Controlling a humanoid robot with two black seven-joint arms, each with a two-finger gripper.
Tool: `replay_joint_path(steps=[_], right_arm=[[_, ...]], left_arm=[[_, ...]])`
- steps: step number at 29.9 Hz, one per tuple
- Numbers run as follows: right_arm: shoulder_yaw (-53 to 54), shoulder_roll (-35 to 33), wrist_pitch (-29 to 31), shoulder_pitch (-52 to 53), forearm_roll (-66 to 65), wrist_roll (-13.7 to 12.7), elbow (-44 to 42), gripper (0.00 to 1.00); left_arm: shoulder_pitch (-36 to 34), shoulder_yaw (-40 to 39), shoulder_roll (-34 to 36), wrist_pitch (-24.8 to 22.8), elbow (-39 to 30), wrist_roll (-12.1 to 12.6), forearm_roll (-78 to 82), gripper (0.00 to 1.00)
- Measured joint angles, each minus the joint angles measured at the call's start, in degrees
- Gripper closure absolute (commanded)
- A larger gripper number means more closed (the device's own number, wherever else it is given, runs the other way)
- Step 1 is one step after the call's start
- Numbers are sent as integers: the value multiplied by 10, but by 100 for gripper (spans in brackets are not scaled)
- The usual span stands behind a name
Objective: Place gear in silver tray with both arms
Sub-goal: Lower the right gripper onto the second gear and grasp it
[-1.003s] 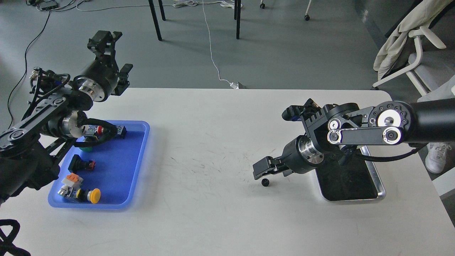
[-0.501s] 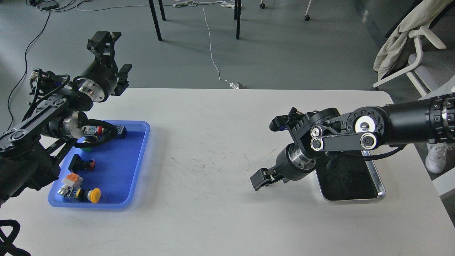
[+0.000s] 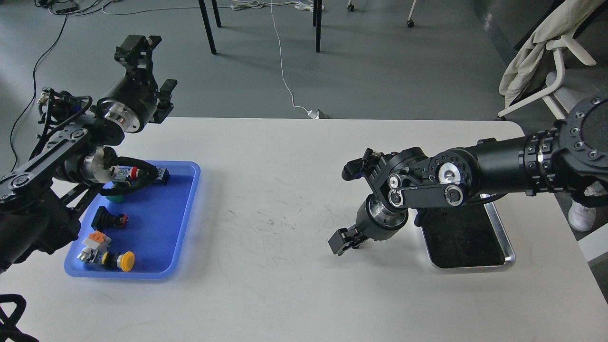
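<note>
The silver tray lies on the white table at the right, its dark bottom bare and its far end covered by my right arm. My right gripper hangs low over the table just left of that tray, at the spot where the small black gear lay. Only a bit of the gear itself shows; the gripper covers the rest. Its fingers look dark and close together, and I cannot tell whether they hold anything. My left gripper is raised above the table's far left corner, open and empty.
A blue plastic tray at the left holds several push-buttons and switches, among them a yellow one. My left arm hangs over its far end. Chair and table legs stand on the floor beyond the table.
My right arm has swung left and down, and its gripper has come over the gear, which showed on the table a second ago and is now partly hidden. The left gripper rose slightly.
</note>
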Motion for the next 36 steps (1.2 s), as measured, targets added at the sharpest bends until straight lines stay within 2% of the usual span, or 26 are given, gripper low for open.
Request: replay_joint_path(steps=[8, 16, 36], right_arm=[[-18, 17, 0, 4, -3, 0, -12, 28], [-24, 18, 0, 2, -7, 0, -32, 39], [-18, 18, 0, 3, 3, 1, -33, 39]], left_arm=[[1, -1, 1, 3, 0, -2, 0, 2], [1, -2, 1, 9, 0, -2, 0, 2], [0, -2, 1, 11, -6, -3, 0, 2]])
